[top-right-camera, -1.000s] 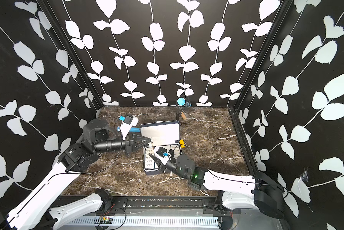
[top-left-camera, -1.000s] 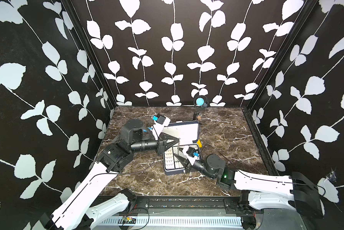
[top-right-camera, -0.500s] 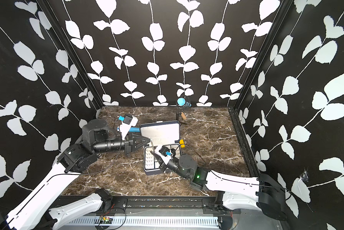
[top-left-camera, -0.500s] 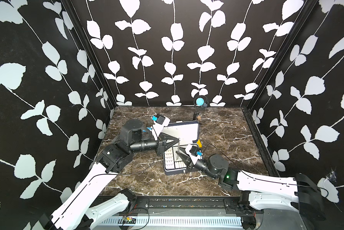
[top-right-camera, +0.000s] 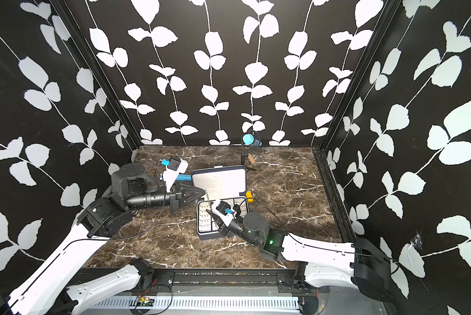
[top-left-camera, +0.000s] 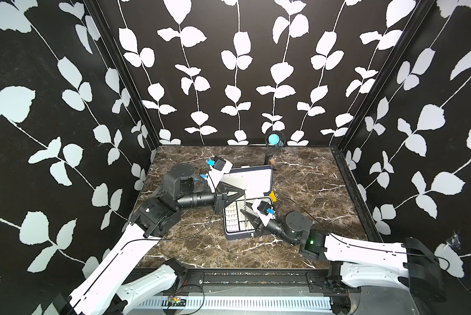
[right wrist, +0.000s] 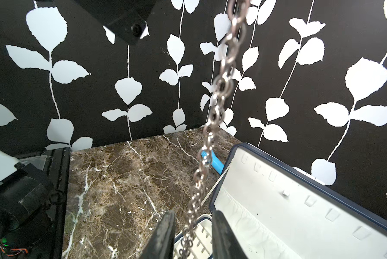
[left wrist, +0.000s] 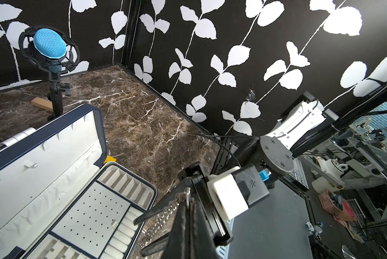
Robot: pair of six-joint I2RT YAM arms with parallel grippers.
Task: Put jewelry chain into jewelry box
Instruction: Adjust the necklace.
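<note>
The jewelry box [top-left-camera: 252, 178] [top-right-camera: 220, 180] lies open on the marble floor, its white-lined lid tipped back and its compartmented tray in front. My left gripper [top-left-camera: 244, 190] [top-right-camera: 203, 191] [left wrist: 187, 197] is shut on the top end of the jewelry chain [top-left-camera: 246, 201] [top-right-camera: 207, 195] [left wrist: 168, 213]. The chain hangs limp over the tray. My right gripper [top-left-camera: 246, 215] [top-right-camera: 211, 212] [right wrist: 194, 215] is open well above the tray. In the right wrist view the chain [right wrist: 219, 89] passes between its two fingers, with a gap on each side.
A small yellow block [top-left-camera: 272, 197] sits against the box's right side. A blue microphone on a stand [top-left-camera: 274, 139] and a wooden block [top-left-camera: 271, 161] are at the back wall. A blue tube [top-right-camera: 182, 177] lies left of the lid. Patterned walls close three sides.
The right arm has shifted slightly by the chain's lower end, and its fingers narrowed a little. The left arm has kept still with the chain.
</note>
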